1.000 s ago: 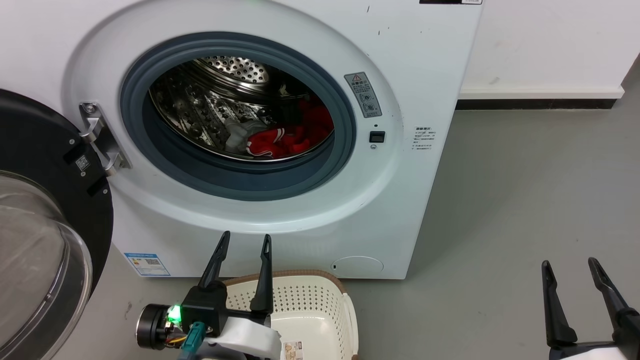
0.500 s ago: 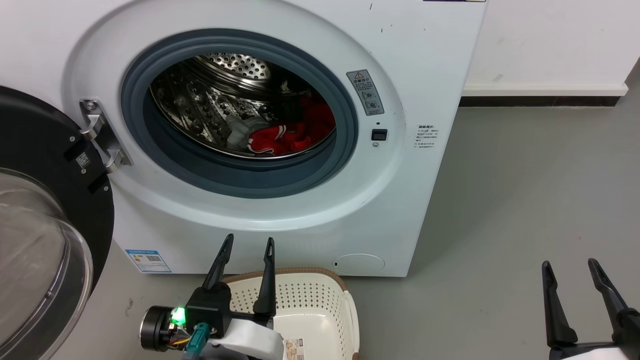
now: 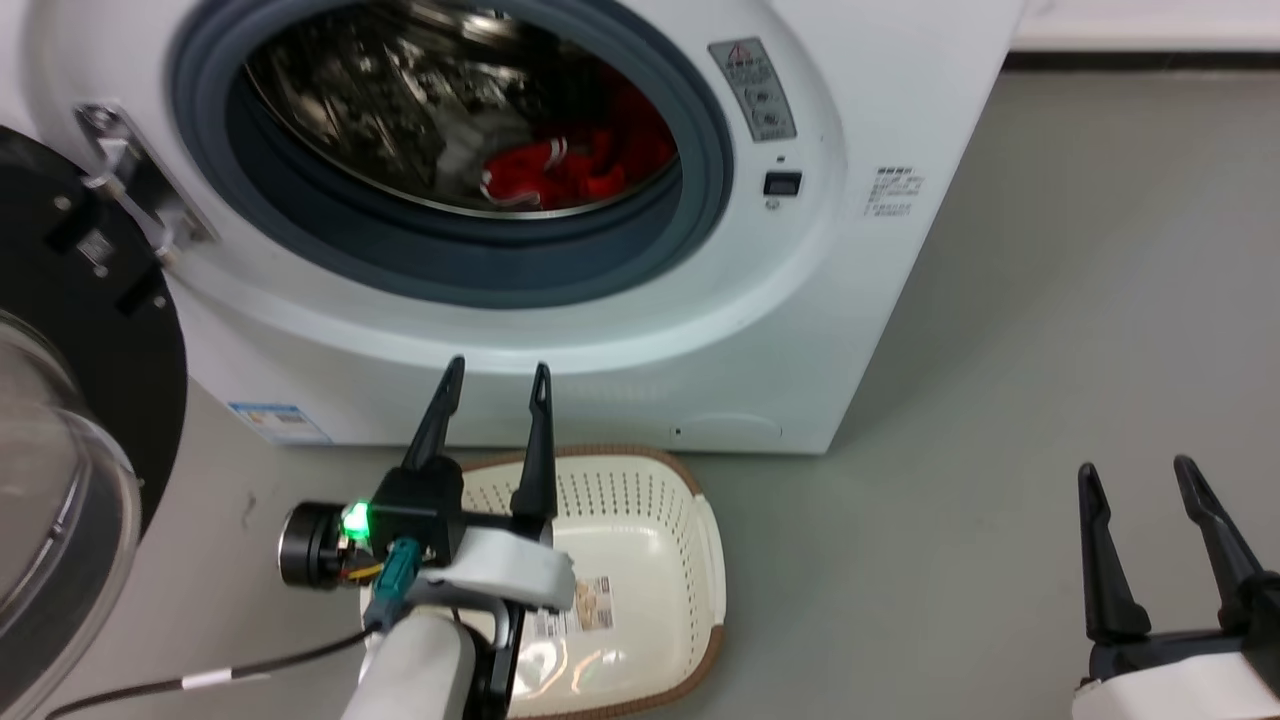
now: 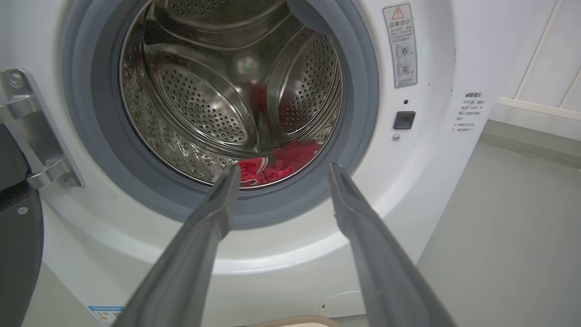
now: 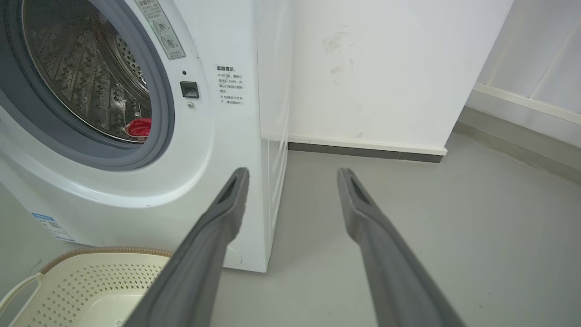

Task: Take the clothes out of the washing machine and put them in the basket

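- At the top of the head view: washing machine, white, front-loading. Its upper part is cut off by the frame. The porthole faces the camera and the drum interior is blurred.
- Head view, inside the drum: clothes, a red heap with white stripe trim, lying low and to the right. A pale piece to their left is hard to make out, and single garments cannot be told apart.
- Head view, left edge: door, black-framed glass, swung open, cut off at the left and bottom.
- Head view, bottom centre: basket, open side up, standing just before the machine's base, below the porthole. Its long axis runs left to right, along the machine's front. Its left part is hidden behind the left arm, and the near side is cut by the bottom edge.
- Head view: left gripper, over the basket's far rim, fingers apart with nothing between them, pointing up toward the porthole.
- Head view, lower right: right gripper, over the floor, well apart from the machine, fingers apart, wrist cut off.
- Left wrist view: fingers spread, aimed at the porthole's lower rim. The clothes show between the fingertips, mostly hidden behind the grey rim. A sliver of the basket's rim lies at the bottom edge.
- Right wrist view: fingers spread, aimed past the machine's right side toward the wall. The clothes show as a small red patch low in the drum. The basket sits at the lower left, cut off and partly behind one finger.
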